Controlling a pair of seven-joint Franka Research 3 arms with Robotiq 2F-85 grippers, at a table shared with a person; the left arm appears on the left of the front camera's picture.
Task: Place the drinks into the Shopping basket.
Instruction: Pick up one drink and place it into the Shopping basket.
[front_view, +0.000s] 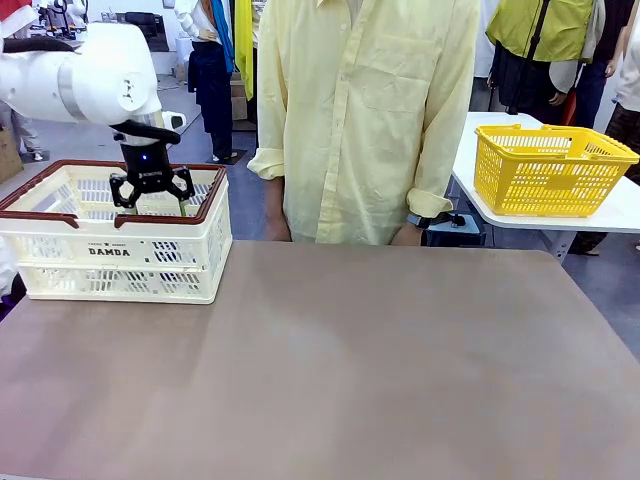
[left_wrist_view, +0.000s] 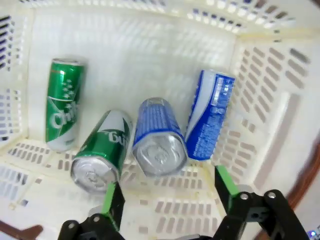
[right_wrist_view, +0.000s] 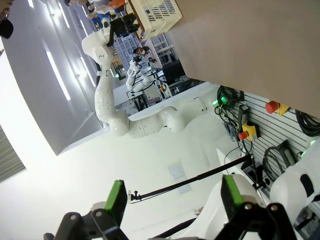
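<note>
My left gripper (front_view: 152, 203) hangs open inside the cream-white Shopping basket (front_view: 112, 252) at the table's far left. In the left wrist view several drinks lie on the basket floor (left_wrist_view: 165, 215). There is a green can (left_wrist_view: 62, 105) at the left and a second green can (left_wrist_view: 101, 150) beside it. A blue can (left_wrist_view: 157, 136) lies in the middle, and a blue-and-white can (left_wrist_view: 210, 114) rests by the slotted wall. The left gripper (left_wrist_view: 167, 192) has its green pads (left_wrist_view: 111, 196) wide apart well above the cans, touching nothing. My right gripper (right_wrist_view: 173, 196) is open and empty, pointing away from the table.
A person in a pale yellow shirt (front_view: 365, 110) stands at the far edge, hands down behind the table. The brown tabletop (front_view: 350, 370) spreads out to the right of the basket. A yellow mesh basket (front_view: 548, 168) sits on a separate white table at the back right.
</note>
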